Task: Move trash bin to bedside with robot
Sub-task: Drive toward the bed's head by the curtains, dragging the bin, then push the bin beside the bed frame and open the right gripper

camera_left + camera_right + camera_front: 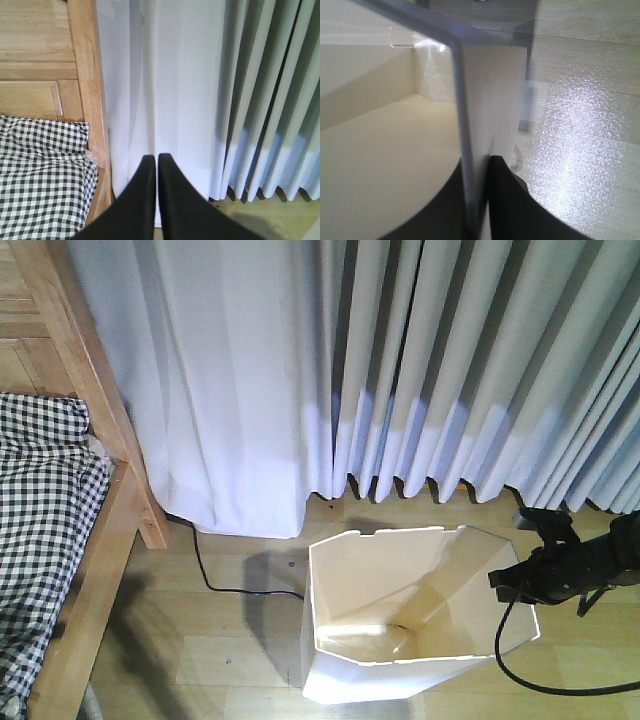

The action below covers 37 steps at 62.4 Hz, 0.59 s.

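Note:
The white trash bin (400, 635) stands on the wood floor in front of the curtains, cream inside, to the right of the bed. My right gripper (508, 580) on its slim black arm is shut on the bin's right rim; in the right wrist view the thin white wall (470, 115) runs between the two black fingers (507, 200). The bed with light wooden frame (95, 390) and gingham bedding (40, 510) is at the left. My left gripper (156, 161) is shut and empty, pointing at the curtain beside the bed post (90, 85).
Pale curtains (400, 360) hang to the floor across the back. A black cable (215, 575) lies on the floor between bed post and bin. Another black cable (520, 665) trails from the right arm. Wood floor (230, 660) lies between bed and bin.

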Available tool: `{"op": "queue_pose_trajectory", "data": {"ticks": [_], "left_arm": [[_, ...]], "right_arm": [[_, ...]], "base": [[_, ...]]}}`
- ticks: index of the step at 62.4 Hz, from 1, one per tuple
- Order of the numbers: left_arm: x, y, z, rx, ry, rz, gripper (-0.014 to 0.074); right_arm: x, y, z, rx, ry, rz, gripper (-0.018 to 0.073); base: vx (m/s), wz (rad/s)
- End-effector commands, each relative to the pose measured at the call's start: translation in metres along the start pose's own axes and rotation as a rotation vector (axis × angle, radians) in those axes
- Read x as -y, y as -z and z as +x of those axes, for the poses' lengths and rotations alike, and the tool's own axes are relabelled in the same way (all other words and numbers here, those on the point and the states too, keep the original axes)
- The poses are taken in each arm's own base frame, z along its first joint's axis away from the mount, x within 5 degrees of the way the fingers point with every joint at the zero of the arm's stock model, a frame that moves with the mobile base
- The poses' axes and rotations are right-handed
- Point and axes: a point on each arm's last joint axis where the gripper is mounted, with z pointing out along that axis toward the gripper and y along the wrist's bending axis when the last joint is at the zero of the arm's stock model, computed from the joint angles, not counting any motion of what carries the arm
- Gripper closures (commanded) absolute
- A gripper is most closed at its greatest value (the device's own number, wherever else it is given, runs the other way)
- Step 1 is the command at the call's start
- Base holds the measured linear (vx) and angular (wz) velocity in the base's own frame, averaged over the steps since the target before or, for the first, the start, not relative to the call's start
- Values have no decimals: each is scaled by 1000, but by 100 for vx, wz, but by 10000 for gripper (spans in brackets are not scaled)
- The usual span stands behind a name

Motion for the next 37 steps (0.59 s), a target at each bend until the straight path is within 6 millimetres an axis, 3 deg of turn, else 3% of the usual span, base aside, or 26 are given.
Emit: {"op": "queue_pose_trajectory", "data": {"ticks": [1, 14, 26, 37], "left_arm": [[0, -2, 2, 53, 12, 9, 602], [0, -2, 2, 53, 12, 9, 602], [0, -2, 2, 53, 12, 9, 602], [0, -2, 2, 53, 12, 9, 602]], "right_arm": [[-20, 21, -21, 111, -4, -169, 566], [-21, 22, -27, 152, -65, -192, 566], [-8, 16, -56, 227, -76, -175, 566], [10, -3, -76, 248, -127, -150, 566]], "base": [[0, 0], [0, 0], [0, 0], [0, 0]]}}
